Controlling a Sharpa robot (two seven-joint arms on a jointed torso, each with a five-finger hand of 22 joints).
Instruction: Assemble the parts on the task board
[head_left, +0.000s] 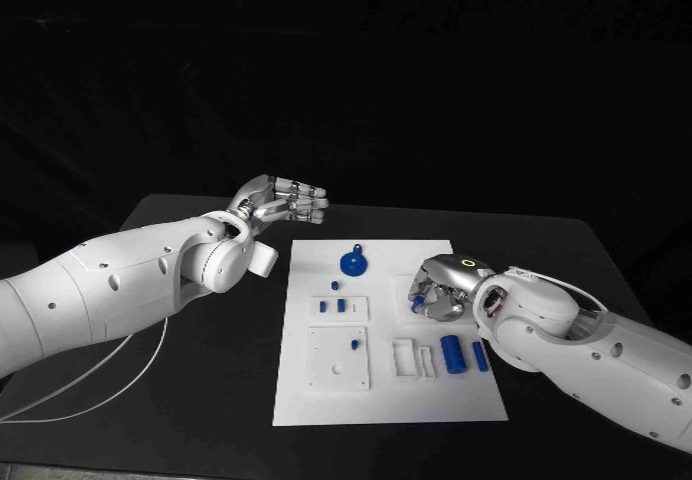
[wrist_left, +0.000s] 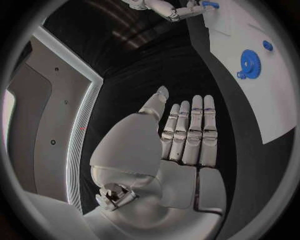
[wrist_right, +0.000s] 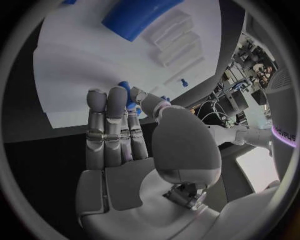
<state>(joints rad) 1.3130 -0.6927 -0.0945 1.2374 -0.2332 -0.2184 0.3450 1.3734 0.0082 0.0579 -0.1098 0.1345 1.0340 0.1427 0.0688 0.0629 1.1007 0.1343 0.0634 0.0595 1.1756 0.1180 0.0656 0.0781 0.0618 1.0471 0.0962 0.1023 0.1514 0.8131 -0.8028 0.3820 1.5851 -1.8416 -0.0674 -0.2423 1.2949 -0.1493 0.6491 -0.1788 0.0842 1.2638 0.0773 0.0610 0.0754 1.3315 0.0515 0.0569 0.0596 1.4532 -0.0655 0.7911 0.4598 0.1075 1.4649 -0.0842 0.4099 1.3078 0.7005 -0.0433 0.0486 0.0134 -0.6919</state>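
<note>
Low on the flat white task board (head_left: 389, 400), 2 blue cylindrical pegs (head_left: 451, 354) lie beside white slotted blocks, probably staged for later fitting. Over the board's right edge, the right hand (head_left: 437, 291) pinches a small blue part (wrist_right: 127, 95) between thumb and fingertips, seemingly carrying it to a seat. A blue toothed gear (head_left: 353, 263) sits near the board's far end. Beyond the board's far left corner, the left hand (head_left: 283, 203) hovers with straight fingers, holding nothing.

text: none legible | labels: none | numbers: none
</note>
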